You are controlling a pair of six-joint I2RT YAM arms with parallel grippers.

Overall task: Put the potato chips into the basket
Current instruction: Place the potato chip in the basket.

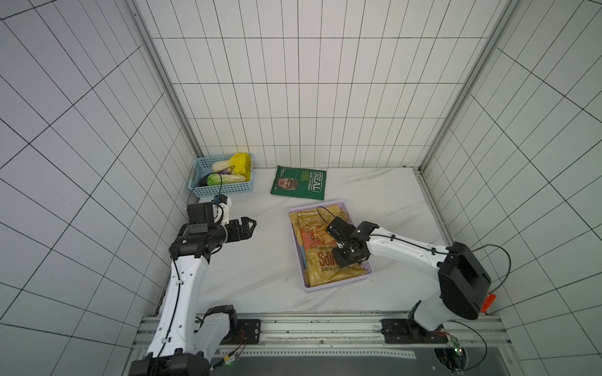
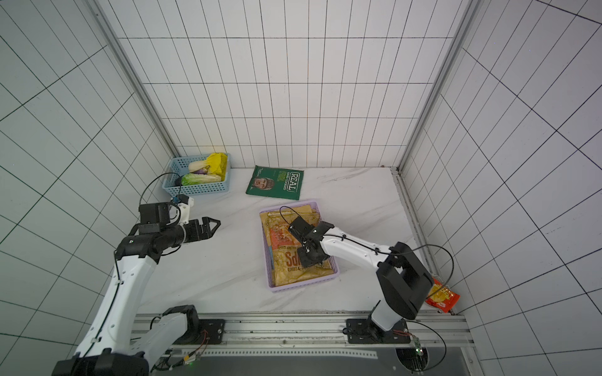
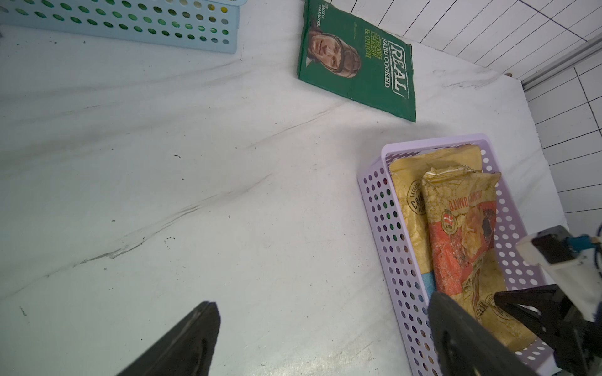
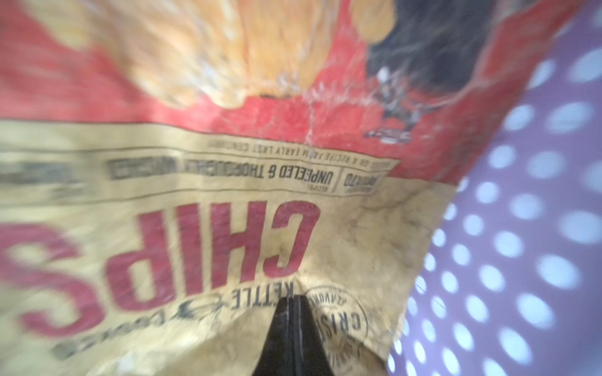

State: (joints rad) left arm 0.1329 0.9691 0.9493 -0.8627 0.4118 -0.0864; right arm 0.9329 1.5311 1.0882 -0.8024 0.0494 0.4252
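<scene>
The lilac basket [image 1: 335, 284] [image 2: 303, 282] [image 3: 391, 234] sits at the table's middle right. Inside it lies a tan CHIPS bag [image 1: 312, 237] [image 2: 281, 236] [image 3: 462, 234] [image 4: 228, 195] with a red panel, on top of another tan bag [image 3: 407, 201]. My right gripper [image 1: 341, 259] [image 2: 304, 260] [image 4: 294, 298] reaches down into the basket, shut, and pinches a pucker of the top bag near its lettering. A dark green REAL bag [image 1: 299, 182] [image 2: 277, 182] [image 3: 358, 65] lies flat on the table behind the basket. My left gripper [image 1: 250, 224] [image 2: 216, 224] [image 3: 322, 301] hovers open and empty left of the basket.
A blue lattice basket [image 1: 221, 190] [image 2: 195, 188] [image 3: 130, 26] with toy vegetables stands in the back left corner. A red-orange packet [image 2: 443, 298] lies at the front right corner, behind my right arm's base. Tiled walls enclose the white table on three sides.
</scene>
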